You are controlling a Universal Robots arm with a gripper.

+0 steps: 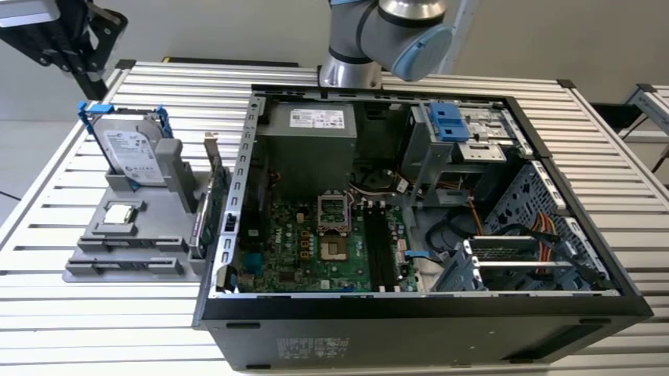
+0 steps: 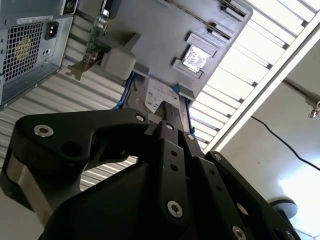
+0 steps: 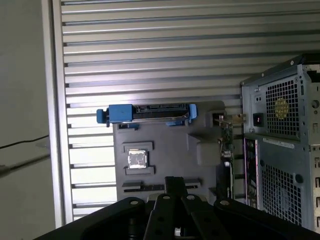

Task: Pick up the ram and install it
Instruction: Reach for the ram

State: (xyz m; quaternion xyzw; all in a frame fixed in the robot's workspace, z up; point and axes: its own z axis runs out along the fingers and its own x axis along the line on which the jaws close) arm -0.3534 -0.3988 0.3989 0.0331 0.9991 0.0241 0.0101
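Hovering well apart from the ram [image 1: 200,229], fingers [image 2: 169,115] together

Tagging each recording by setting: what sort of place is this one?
Likely a robotics lab bench set up for computer assembly: an opened desktop computer case lies on a slatted metal table, a grey fixture beside it holds a hard drive, and a robot arm rises beyond it.

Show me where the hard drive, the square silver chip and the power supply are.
hard drive [image 1: 134,155]: exterior view, its labelled silver face.
square silver chip [image 3: 136,159]: first wrist view, its shiny top.
power supply [image 1: 309,141]: exterior view, its grey face.
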